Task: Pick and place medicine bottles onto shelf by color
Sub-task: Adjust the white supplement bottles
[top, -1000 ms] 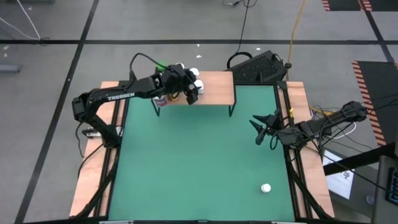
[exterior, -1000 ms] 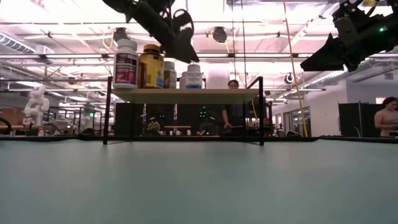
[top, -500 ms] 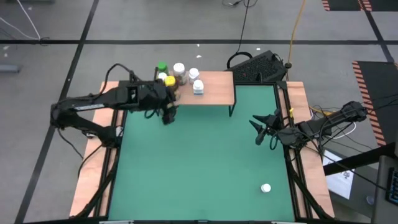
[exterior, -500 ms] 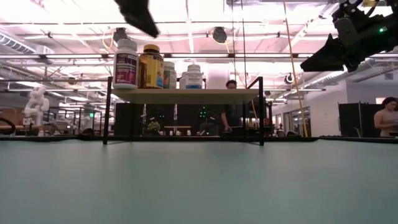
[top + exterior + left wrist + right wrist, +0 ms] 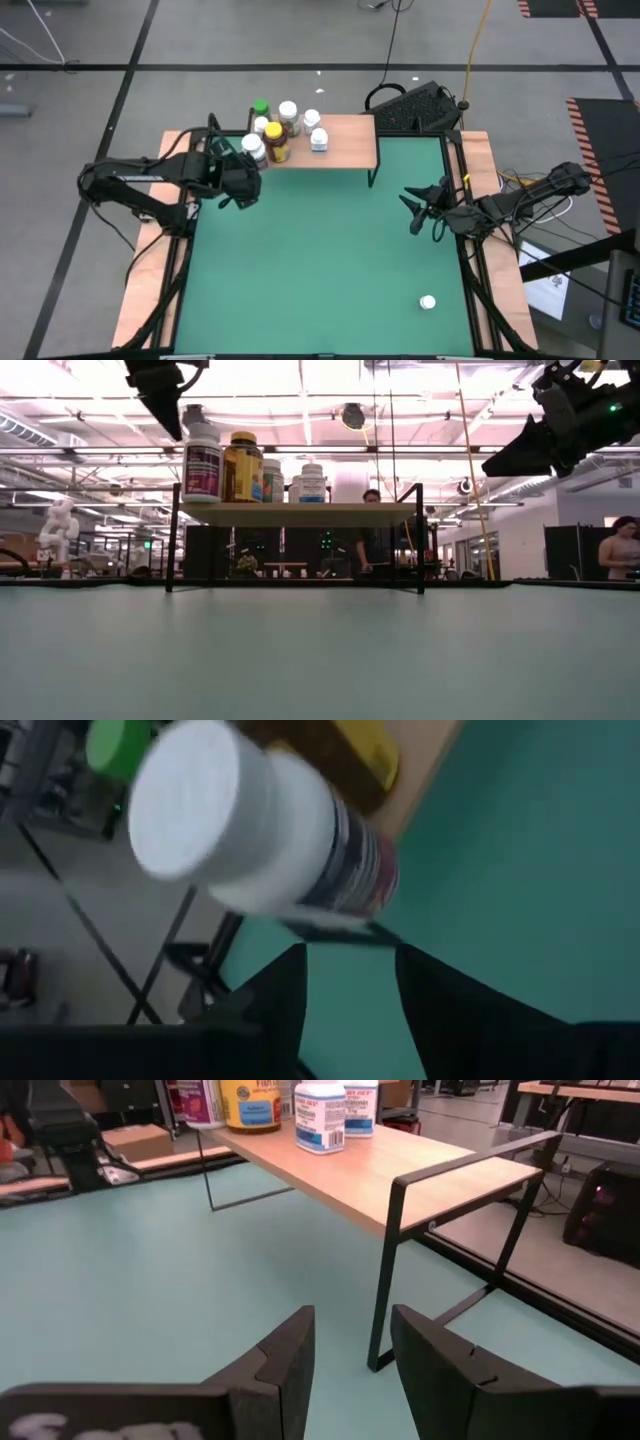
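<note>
The shelf (image 5: 340, 140) is a light-wood board on thin black legs at the table's far edge. Several bottles stand on its left part: a large white one (image 5: 253, 146), the amber one with a yellow cap (image 5: 274, 141), a green-capped one (image 5: 261, 107) and smaller white ones (image 5: 318, 138). One more white bottle (image 5: 428, 301) rests on the green mat near the right near corner. My left gripper (image 5: 236, 191) hangs open just off the shelf's left end, beside the large white bottle (image 5: 260, 840). My right gripper (image 5: 418, 207) waits open over the mat's right side, facing the shelf (image 5: 400, 1170).
The shelf's right half (image 5: 350, 128) is bare wood. The green mat (image 5: 320, 270) lies between light-wood side strips (image 5: 150, 290). A black keyboard-like object (image 5: 420, 108) sits behind the shelf. People show in the room beyond the table (image 5: 620, 550).
My left gripper has drawn back from above the bottles on the shelf, moving toward the table's left edge and slightly toward the near edge. It now hangs off the shelf's left end. The bottles on the shelf stand where they were. The right arm has kept still.
</note>
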`<action>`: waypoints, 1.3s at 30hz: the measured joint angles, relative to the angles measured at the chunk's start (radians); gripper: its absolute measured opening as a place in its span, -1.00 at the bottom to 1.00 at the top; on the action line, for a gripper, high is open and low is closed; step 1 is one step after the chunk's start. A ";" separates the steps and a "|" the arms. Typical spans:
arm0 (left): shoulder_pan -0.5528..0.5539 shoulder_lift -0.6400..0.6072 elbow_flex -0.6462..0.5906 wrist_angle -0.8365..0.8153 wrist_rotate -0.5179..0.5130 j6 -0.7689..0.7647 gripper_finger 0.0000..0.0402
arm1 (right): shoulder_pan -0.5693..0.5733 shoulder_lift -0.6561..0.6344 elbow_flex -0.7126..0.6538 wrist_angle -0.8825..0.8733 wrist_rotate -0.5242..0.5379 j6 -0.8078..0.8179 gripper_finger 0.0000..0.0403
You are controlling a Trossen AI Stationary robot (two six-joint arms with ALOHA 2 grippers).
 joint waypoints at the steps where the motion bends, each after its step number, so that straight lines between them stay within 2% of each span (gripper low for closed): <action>1: 0.005 0.000 0.000 0.021 -0.001 0.017 -0.23 | 0.000 0.000 0.000 0.007 0.000 -0.001 -0.35; 6: 0.057 0.000 0.000 0.097 -0.007 0.110 -0.24 | 0.000 0.001 0.000 0.050 -0.002 -0.042 -0.35; 13: 0.181 0.005 0.000 0.115 -0.038 0.179 -0.24 | 0.000 0.001 0.000 0.047 -0.002 -0.050 -0.35; 21: 0.261 0.005 -0.079 0.252 0.018 0.269 -0.24 | 0.000 0.001 0.000 0.046 -0.002 -0.068 -0.35; 26: 0.287 0.005 -0.143 0.335 0.025 0.296 -0.24 | 0.000 0.001 0.000 0.045 -0.002 -0.068 -0.35; 33: 0.305 0.005 -0.150 0.340 0.022 0.270 -0.24 | 0.000 0.001 0.000 0.046 -0.002 -0.061 -0.35; 36: 0.283 0.000 -0.127 0.319 0.018 0.217 -0.24 | -0.013 0.007 0.000 0.066 -0.002 -0.039 -0.35; 39: 0.229 -0.009 -0.096 0.316 0.003 0.175 -0.24 | -0.026 0.030 -0.013 0.166 -0.014 -0.043 -0.35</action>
